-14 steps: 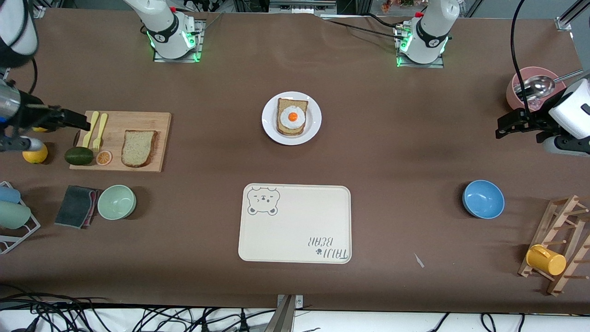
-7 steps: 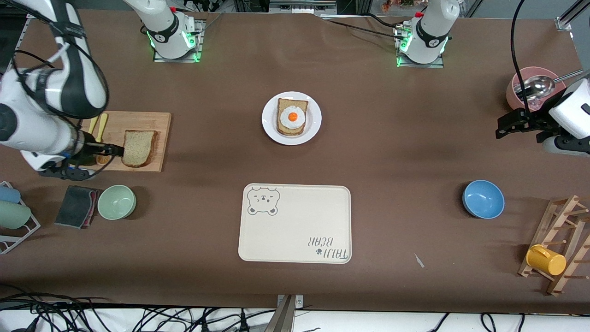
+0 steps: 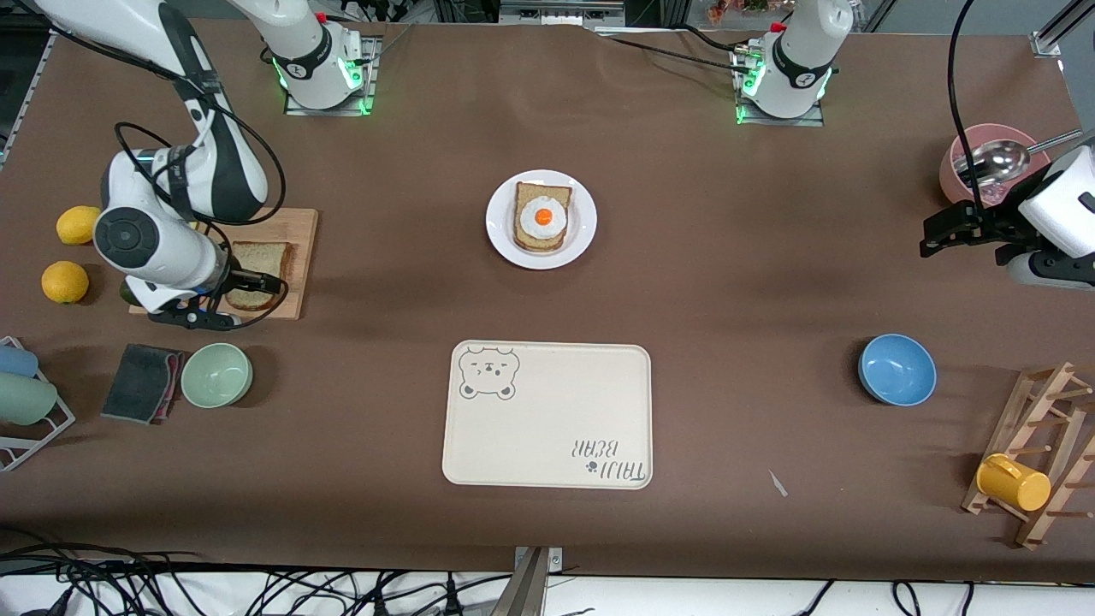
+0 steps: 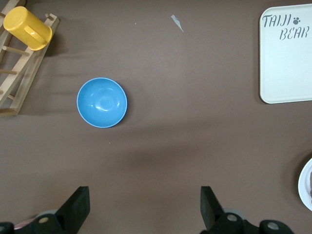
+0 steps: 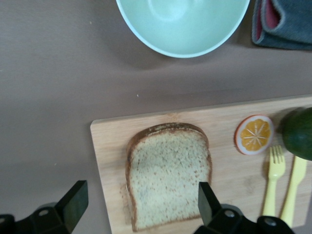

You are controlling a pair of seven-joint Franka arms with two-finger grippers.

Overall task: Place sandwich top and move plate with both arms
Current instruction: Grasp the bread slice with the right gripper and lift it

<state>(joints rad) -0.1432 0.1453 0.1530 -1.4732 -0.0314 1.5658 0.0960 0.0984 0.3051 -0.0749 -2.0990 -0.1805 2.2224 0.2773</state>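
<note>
The sandwich top (image 3: 267, 256), a plain brown speckled slice, lies flat on a wooden cutting board (image 3: 301, 257) toward the right arm's end of the table. My right gripper (image 3: 248, 295) hovers over it, open; in the right wrist view the slice (image 5: 168, 175) lies partly between the spread fingers of the right gripper (image 5: 142, 196). The white plate (image 3: 500, 241) sits mid-table and carries a bread slice with a fried egg (image 3: 542, 217). My left gripper (image 3: 932, 238) waits open over bare table near a pink bowl, and the left wrist view shows the left gripper (image 4: 145, 200) holding nothing.
On the board lie an orange slice (image 5: 253, 134), yellow cutlery (image 5: 274, 178) and an avocado (image 5: 300, 132). A green bowl (image 3: 216, 374), a grey cloth (image 3: 141, 382) and lemons (image 3: 65, 281) lie nearby. Nearer the camera sits a cream bear tray (image 3: 547, 428). A blue bowl (image 3: 896, 370), a pink bowl with a spoon (image 3: 962, 167) and a mug rack (image 3: 1039, 453) are at the left arm's end.
The right arm swung in from the table's end, across the cutting board, and now holds its open gripper over the plain slice. The left arm has not moved.
</note>
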